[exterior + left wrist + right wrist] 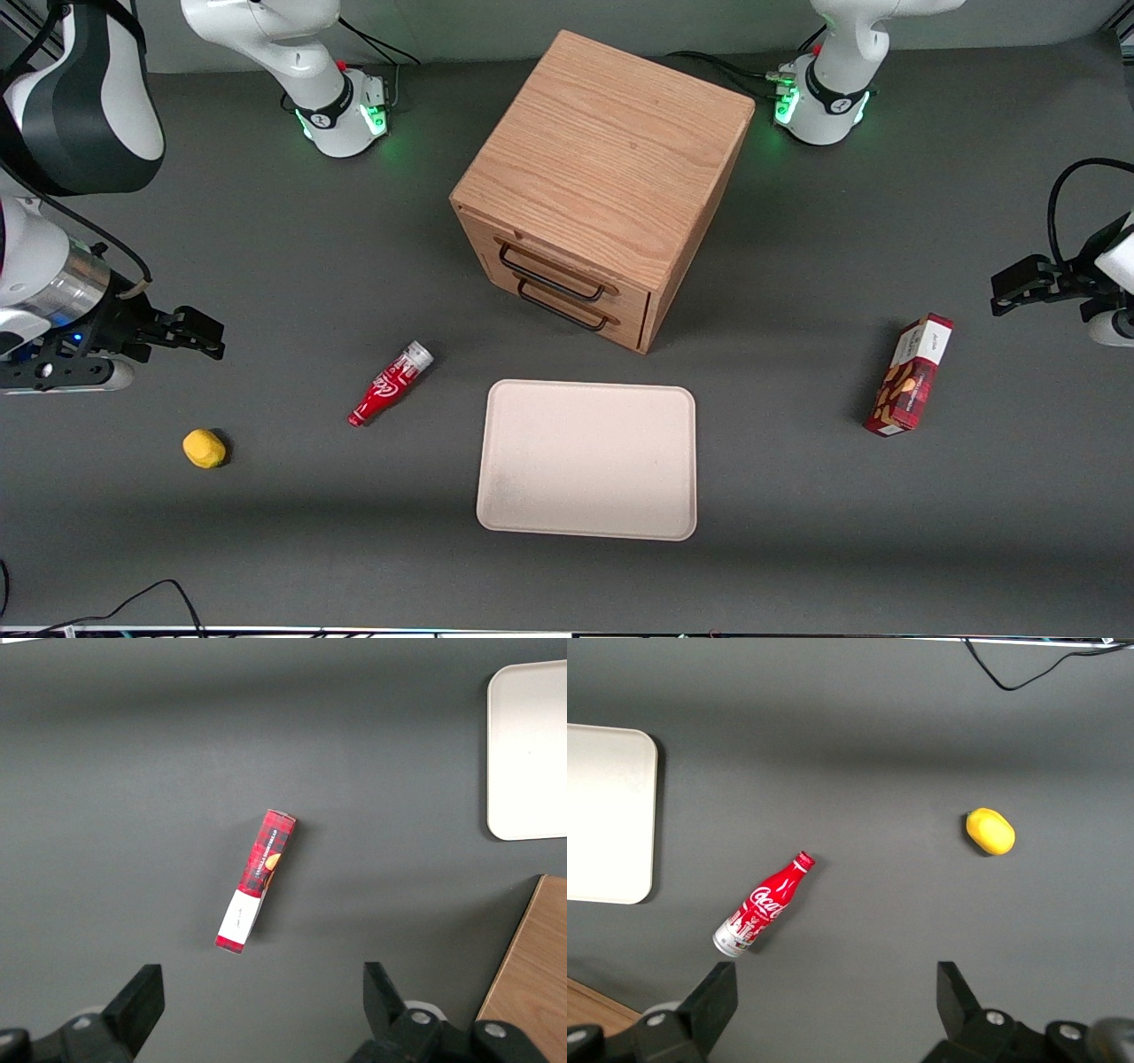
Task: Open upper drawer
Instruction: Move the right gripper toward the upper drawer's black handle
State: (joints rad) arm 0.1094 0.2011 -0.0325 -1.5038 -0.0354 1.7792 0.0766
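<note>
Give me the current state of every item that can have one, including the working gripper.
upper drawer: shut, handle untouched.
lower drawer: shut.
gripper: open, holding nothing, hanging above the table toward the working arm's end.
red bottle: lying on its side.
yellow lemon: resting loose on the table.
tray: flat.
red box: lying on the table.

Upper drawer (pixel 556 263): light oak front, black wire pull handle (pixel 551 274), sits directly above the matching lower drawer in the wooden cabinet (pixel 602 159). I see it fully shut, front flush with the cabinet face. Cabinet is rotated on the table, so the drawer front faces the front camera at an angle, turned toward the working arm's end. My gripper (pixel 199 332) is open, well apart from it.
</note>
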